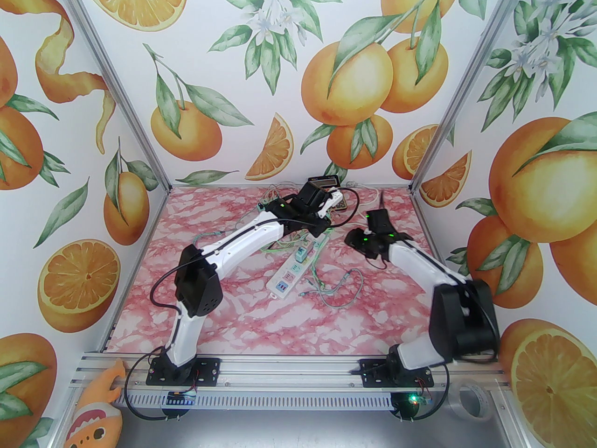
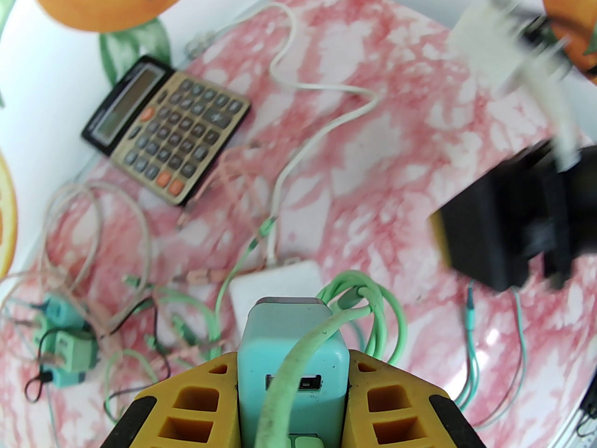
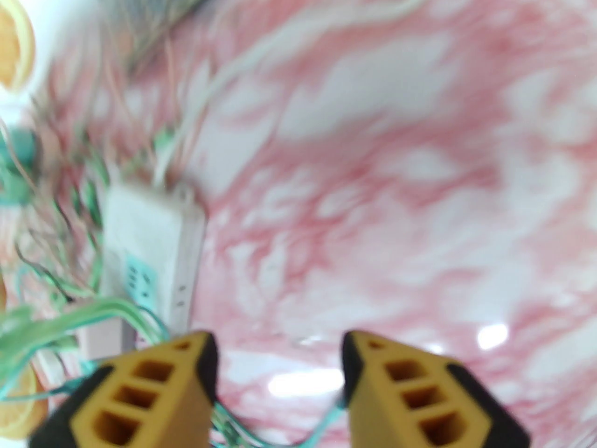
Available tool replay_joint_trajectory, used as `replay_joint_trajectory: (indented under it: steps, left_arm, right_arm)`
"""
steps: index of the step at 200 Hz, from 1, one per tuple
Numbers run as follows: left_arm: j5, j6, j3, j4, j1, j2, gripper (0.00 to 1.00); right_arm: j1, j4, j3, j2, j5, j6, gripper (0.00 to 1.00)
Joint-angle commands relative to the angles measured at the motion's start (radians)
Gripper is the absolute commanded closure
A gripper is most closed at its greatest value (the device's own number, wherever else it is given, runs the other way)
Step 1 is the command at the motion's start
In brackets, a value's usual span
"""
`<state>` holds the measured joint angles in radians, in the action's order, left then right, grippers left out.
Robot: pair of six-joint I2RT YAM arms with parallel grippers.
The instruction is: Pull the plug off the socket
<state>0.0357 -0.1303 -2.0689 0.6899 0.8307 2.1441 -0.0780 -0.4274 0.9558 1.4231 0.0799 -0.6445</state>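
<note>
Pinching a teal plug (image 2: 285,329) between the yellow fingers of the left gripper (image 2: 293,358), jaws held well apart against its two sides. Carrying a pale green cable (image 2: 373,306) in the plug's USB port, looping off to the right. Holding that plug near the middle of the table's (image 1: 373,315) far edge, just short of the calculator (image 2: 168,133) lying against the back wall. Showing the white socket strip (image 1: 291,271) lying slantwise around the table's centre, its far end peeking out just beyond the held plug in the left wrist view; not managing to tell whether the prongs are touching it. Trailing a white cord (image 2: 303,157) from that end toward the far edge. Hanging the right gripper (image 3: 280,357) over bare pink marble near the far edge, right of its middle, fingers standing parted and gripping nothing. Leaving two spare plugs (image 2: 65,343) among thin wires by the far edge, left of the calculator.
</note>
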Motion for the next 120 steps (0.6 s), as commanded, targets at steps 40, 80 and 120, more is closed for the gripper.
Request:
replay_joint_trajectory:
  steps: [40, 80, 120]
  left_arm:
    - [-0.053, -0.039, -0.248, 0.042, 0.054, 0.190, 0.91]
    - [-0.105, 0.011, -0.262, 0.008, 0.086, 0.256, 0.87]
    - [-0.104, 0.013, -0.265, 0.005, 0.136, 0.320, 0.82]
  right_arm:
    - [0.098, -0.123, -0.076, -0.220, -0.196, -0.021, 0.27]
    - [0.143, -0.139, -0.111, -0.315, -0.229, -0.028, 0.21]
    - [0.153, -0.155, -0.114, -0.339, -0.223, -0.027, 0.19]
